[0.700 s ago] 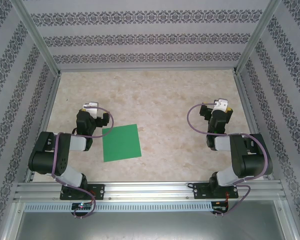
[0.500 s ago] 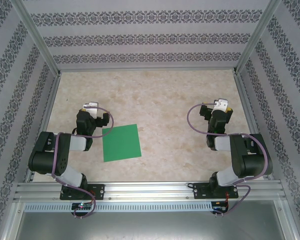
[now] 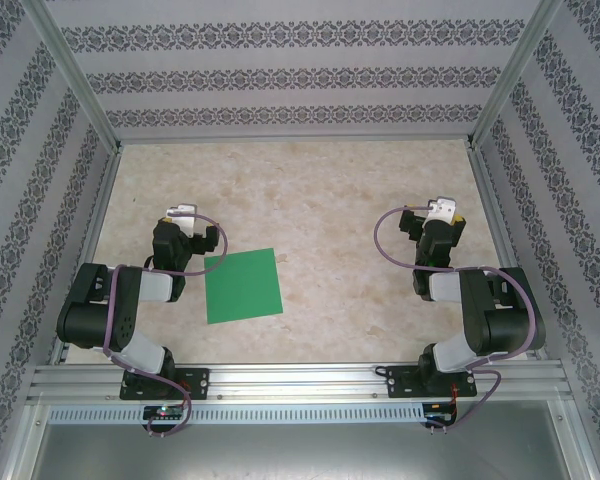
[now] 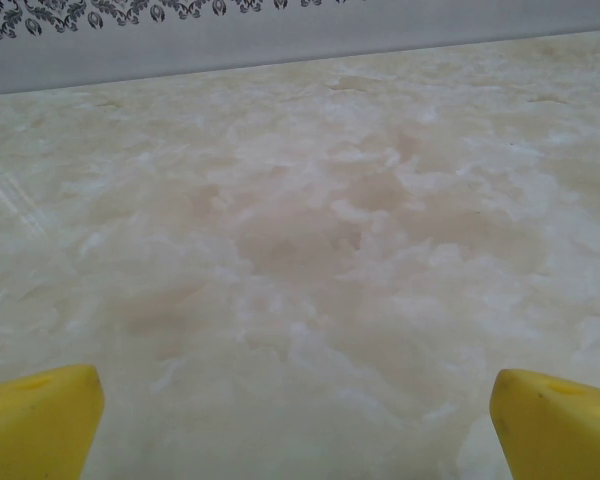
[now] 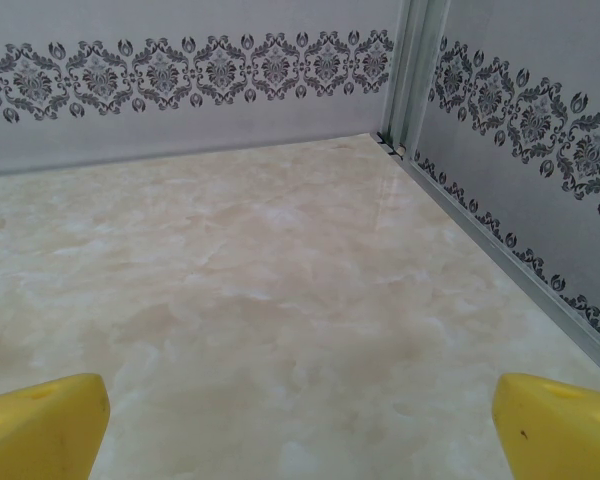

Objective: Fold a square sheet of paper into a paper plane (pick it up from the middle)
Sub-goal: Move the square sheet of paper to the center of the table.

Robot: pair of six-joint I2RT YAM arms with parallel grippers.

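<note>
The square sheet of paper [image 3: 243, 286], bright green, lies flat and unfolded on the marble-patterned table, near the front and left of centre. My left gripper [image 3: 178, 213] hangs just beyond the sheet's far left corner, pointing away from it. In the left wrist view, the left gripper [image 4: 298, 425] is open, its yellow fingertips [image 4: 35, 420] wide apart over bare table. My right gripper [image 3: 442, 208] is far to the right of the sheet. Its wrist view shows the right gripper [image 5: 300, 425] open over bare table with nothing between the fingertips [image 5: 560, 425]. There is no paper plane in view.
Patterned walls enclose the table on three sides, with metal posts at the corners [image 5: 408, 70]. The right wall's base rail [image 5: 500, 245] runs close to my right gripper. An aluminium rail [image 3: 300, 380] carries both arm bases at the front edge.
</note>
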